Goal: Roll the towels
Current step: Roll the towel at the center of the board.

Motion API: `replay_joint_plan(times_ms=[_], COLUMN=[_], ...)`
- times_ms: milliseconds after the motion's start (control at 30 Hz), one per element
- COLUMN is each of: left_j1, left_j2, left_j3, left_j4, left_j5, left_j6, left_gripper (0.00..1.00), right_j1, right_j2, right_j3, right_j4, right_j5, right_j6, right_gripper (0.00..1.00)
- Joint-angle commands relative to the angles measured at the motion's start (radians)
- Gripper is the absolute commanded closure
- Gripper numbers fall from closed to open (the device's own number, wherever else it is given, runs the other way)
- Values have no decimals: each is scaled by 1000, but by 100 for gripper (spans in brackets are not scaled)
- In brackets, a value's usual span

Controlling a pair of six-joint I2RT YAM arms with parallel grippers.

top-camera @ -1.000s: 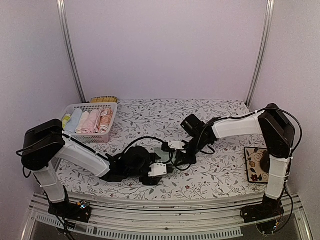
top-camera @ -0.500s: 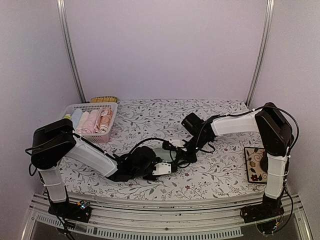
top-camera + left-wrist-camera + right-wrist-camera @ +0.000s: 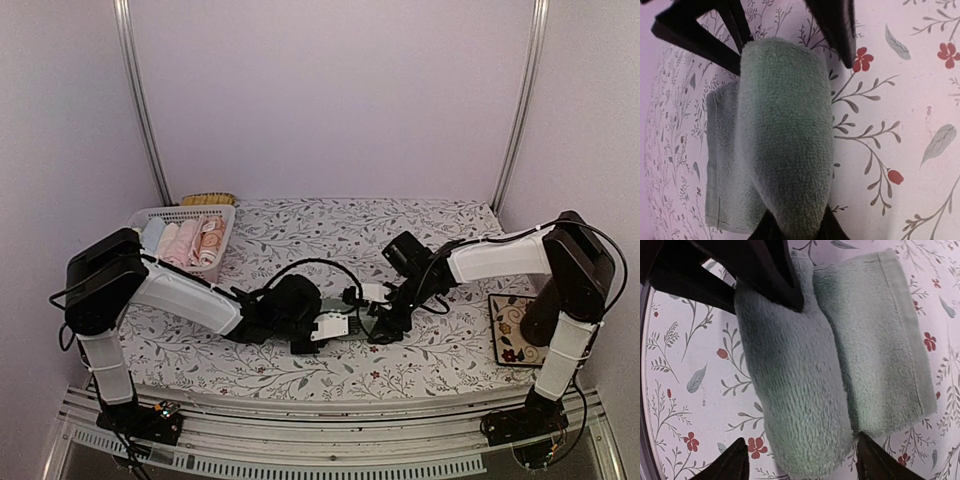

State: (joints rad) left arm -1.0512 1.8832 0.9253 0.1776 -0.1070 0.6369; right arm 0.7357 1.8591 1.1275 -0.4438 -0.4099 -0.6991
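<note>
basket (image 3: 178,212) back left, mat (image 3: 508,335) right, rear free

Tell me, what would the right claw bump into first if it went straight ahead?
The pale mint green cloth towel, its rolled part. It lies between the open fingers of the right claw, so the claw would likely hit it straight away. The left claw pinches its far end.

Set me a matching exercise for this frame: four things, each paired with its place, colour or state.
1 mint towel
2 basket
3 left gripper
4 right gripper

A jaws wide apart over the roll
B white, at the far left
C mid-table, partly rolled
D closed on the roll's end

Pairs: 1-C, 2-B, 3-D, 4-A
</note>
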Motion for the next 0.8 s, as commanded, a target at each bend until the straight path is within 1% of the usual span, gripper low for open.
replay_joint_plan(times_ms=[0, 67, 200, 400, 500, 600, 767], left_j1=[78, 103, 143, 225, 247, 272, 293], left_j2=[-8, 6, 66, 243, 291, 326, 385], left_j3=[57, 94, 199, 432, 497, 554, 633], left_j4=[-205, -274, -412, -652, -703, -735, -801], left_j5=[220, 283, 410, 639, 717, 784, 821], left_j6=[-104, -126, -167, -221, -236, -269, -292], left_gripper=[82, 82, 82, 80, 77, 75, 74], right_j1=[-12, -12, 0, 77, 126, 151, 192], right_j2=[-115, -148, -233, -317, -353, -384, -376], right_j3=[-95, -144, -247, -386, -454, -503, -542], right_j4=[157, 210, 339, 531, 635, 709, 779], right_j5=[231, 294, 316, 434, 464, 439, 476], right_j6=[61, 76, 63, -51, -123, -186, -254], right_gripper=[19, 18, 18, 18, 19, 20, 23])
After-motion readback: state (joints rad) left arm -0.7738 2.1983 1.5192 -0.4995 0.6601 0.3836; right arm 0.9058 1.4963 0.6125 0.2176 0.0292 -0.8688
